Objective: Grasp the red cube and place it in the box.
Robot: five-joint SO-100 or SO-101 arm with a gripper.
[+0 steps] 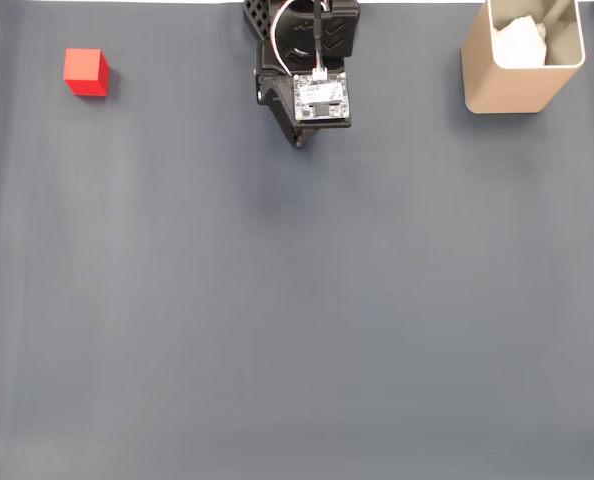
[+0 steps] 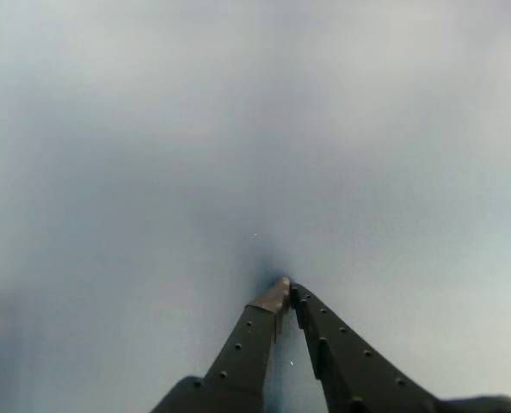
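- The small bright red plain cube is seen in the fixed view near the tabletop's top-left corner, resting free on the dark grey surface, well apart from the arm.
- The gripper is seen in the wrist view with its black fingers brought together, tips touching, empty, just above the bare surface.
- The reach is judged not yet begun: the fingers should be parted first, then swung over the cube and lowered squarely across two opposite faces.
- The tall tan-beige box with rounded corners stands at the top-right corner, a white paper-like lump inside.
- Cube and box positions are given by the fixed view; the finger closure is told by the wrist view.
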